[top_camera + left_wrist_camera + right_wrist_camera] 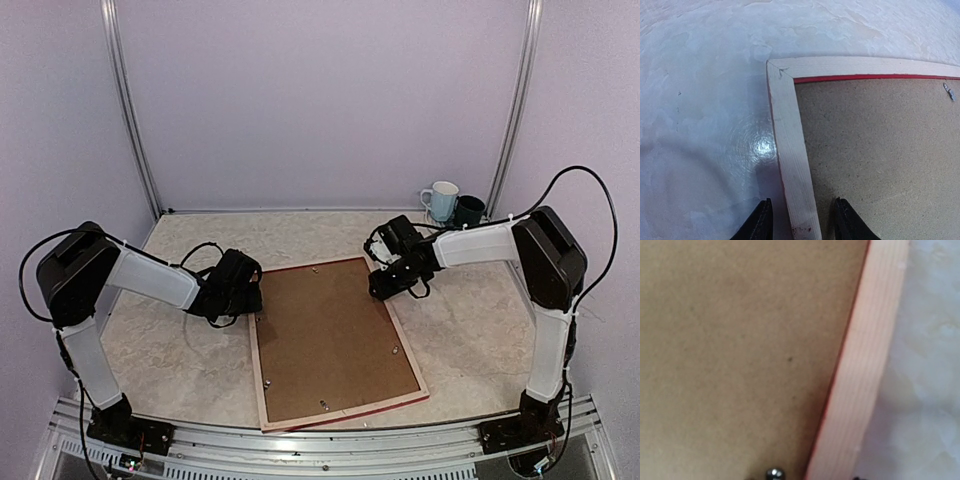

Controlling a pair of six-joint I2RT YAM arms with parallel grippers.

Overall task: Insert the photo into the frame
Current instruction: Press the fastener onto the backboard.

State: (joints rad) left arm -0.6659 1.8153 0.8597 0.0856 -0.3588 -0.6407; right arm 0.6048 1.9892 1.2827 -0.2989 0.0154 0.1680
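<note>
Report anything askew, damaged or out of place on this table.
The frame lies face down and skewed, its sides slanting against the near edge of the table, with the brown backing board in it. Two mugs stand in the far right corner, unrelated to framing. No damage or spill shows; the photo is not visible.

Top view high behind, looking down, 2 wrist views close over frame [257, 360] edges
</note>
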